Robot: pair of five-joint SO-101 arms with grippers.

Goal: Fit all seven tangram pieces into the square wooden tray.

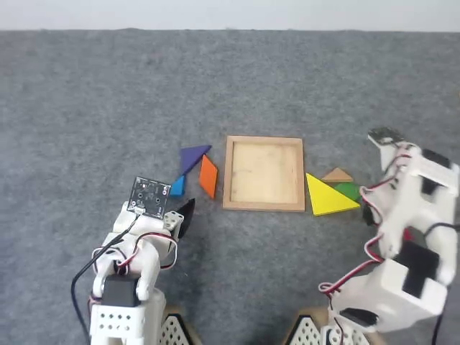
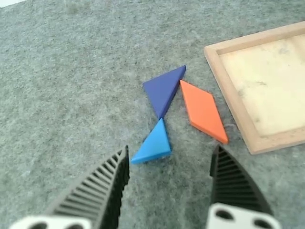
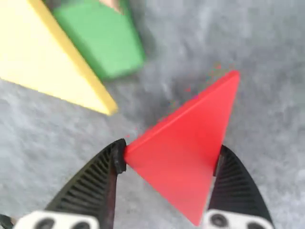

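Observation:
The square wooden tray [image 1: 228,172] lies mid-table with nothing in it; its corner [image 2: 228,100] shows in the left wrist view. To its left lie a purple triangle [image 1: 192,157], an orange parallelogram [image 1: 208,176] and a small blue triangle [image 1: 177,187]. My left gripper [image 2: 169,167] is open just short of the blue triangle [image 2: 153,144], near the purple triangle [image 2: 164,88] and orange parallelogram [image 2: 204,110]. Right of the tray sit a yellow triangle [image 1: 327,195], a tan triangle [image 1: 337,175] and a green piece [image 1: 348,190]. My right gripper [image 3: 169,160] is shut on a red triangle [image 3: 186,148], beside the yellow triangle [image 3: 43,57] and green piece [image 3: 97,40].
Grey felt covers the table [image 1: 230,86]. The left arm's body [image 1: 133,287] and the right arm's body [image 1: 406,244] stand at the near edge. Open felt stretches behind the tray and between the two arms.

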